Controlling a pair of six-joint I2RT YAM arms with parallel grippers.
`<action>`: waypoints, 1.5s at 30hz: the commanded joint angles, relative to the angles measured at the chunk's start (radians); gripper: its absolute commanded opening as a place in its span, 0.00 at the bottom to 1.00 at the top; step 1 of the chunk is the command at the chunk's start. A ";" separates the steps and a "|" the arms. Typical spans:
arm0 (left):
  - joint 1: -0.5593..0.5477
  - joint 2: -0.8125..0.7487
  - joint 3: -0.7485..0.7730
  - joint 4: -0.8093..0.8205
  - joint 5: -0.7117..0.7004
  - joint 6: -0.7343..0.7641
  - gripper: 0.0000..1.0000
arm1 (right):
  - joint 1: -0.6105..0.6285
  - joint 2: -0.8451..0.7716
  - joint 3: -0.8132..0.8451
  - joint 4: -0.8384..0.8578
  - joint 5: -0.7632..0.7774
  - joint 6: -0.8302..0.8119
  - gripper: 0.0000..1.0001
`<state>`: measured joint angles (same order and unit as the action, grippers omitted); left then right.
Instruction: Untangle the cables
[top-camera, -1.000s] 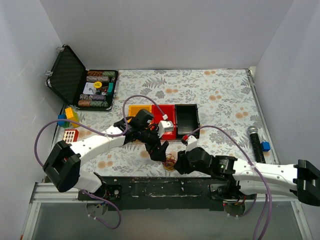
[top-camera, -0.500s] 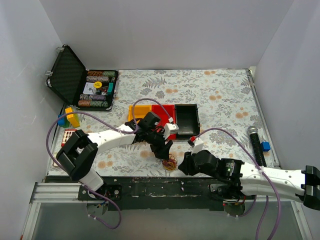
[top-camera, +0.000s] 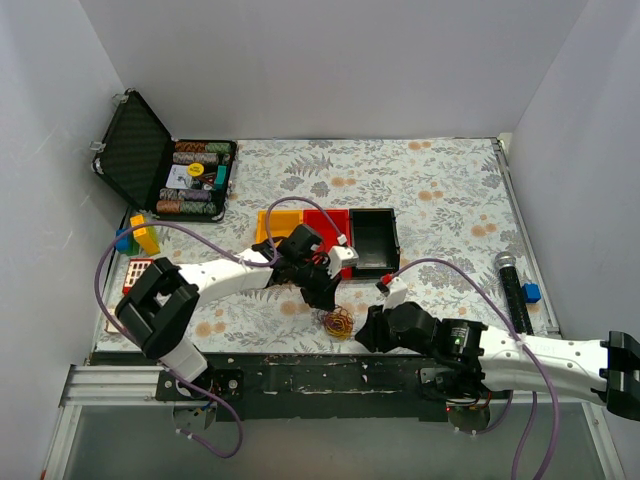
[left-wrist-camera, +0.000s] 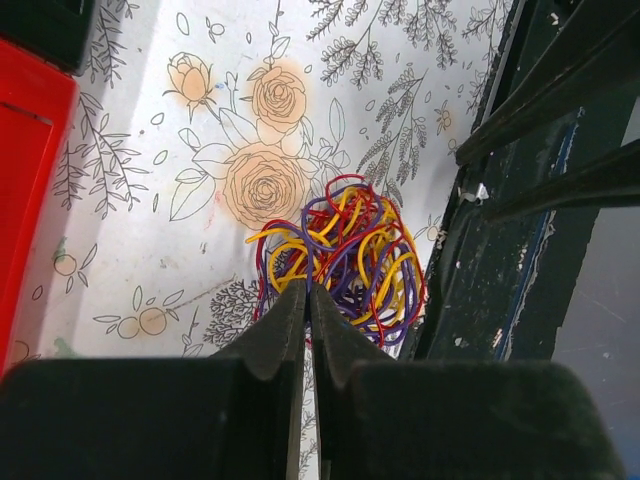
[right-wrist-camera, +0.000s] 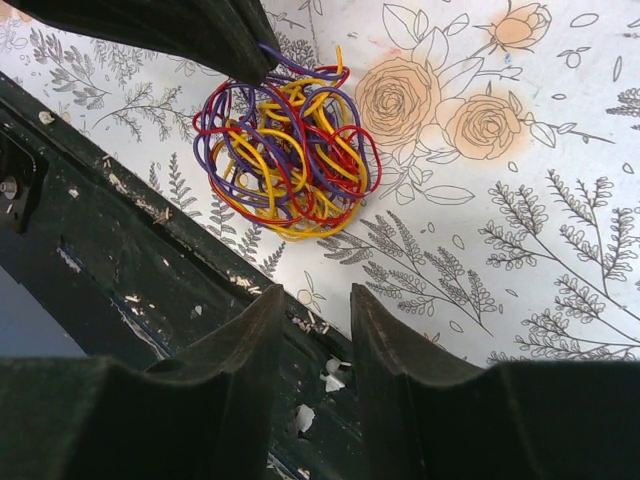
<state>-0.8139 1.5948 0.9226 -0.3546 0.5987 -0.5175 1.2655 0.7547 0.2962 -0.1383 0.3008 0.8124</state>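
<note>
- Over at the far-left corner of the bench (top-camera: 430, 190), a black case (top-camera: 135, 150) stands open with rows of chips in its tray. A few coloured blocks (top-camera: 138, 236) sit closer to the near edge.
- A step to the right, the left arm lies stretched across the flowered cloth. Behind it three bins stand in a row, side against side: a yellow bin (top-camera: 275, 218), a red bin (top-camera: 325, 220) and a black bin (top-camera: 373, 240).
- Next comes the left gripper (top-camera: 325, 298), tipped down at the tangle. From its own wrist camera the fingers are pressed tight together. Their tips nip the edge of the bundle, and yellow and purple strands run right in at them.
- The cables (top-camera: 337, 321) are a tight little ball of yellow, red and purple loops. The ball rests on the bench at its near edge, just beside the dark front rail (left-wrist-camera: 480, 250). It lies in front of the red bin, between the two grippers.
- The right gripper (top-camera: 366, 330) sits just to the right of the ball. Its fingers are spread apart and hold nothing. In its wrist view the fingertips hang over the rail, close to the wires but clear of them.
- Far to the right, a black microphone (top-camera: 512, 285) lies near the bench's right edge, with a small blue piece (top-camera: 532, 292) just beside it.
</note>
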 joint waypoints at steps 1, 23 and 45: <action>-0.004 -0.087 -0.013 -0.003 -0.023 -0.021 0.00 | 0.005 0.028 0.004 0.103 -0.009 0.007 0.43; -0.004 -0.196 -0.134 -0.046 -0.154 -0.042 0.00 | 0.005 0.270 0.040 0.289 0.047 0.057 0.53; -0.004 -0.196 -0.133 -0.058 -0.135 -0.036 0.00 | 0.003 0.370 0.093 0.396 0.078 0.061 0.43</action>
<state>-0.8139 1.4342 0.7914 -0.4084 0.4526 -0.5652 1.2655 1.1072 0.3477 0.1883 0.3458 0.8680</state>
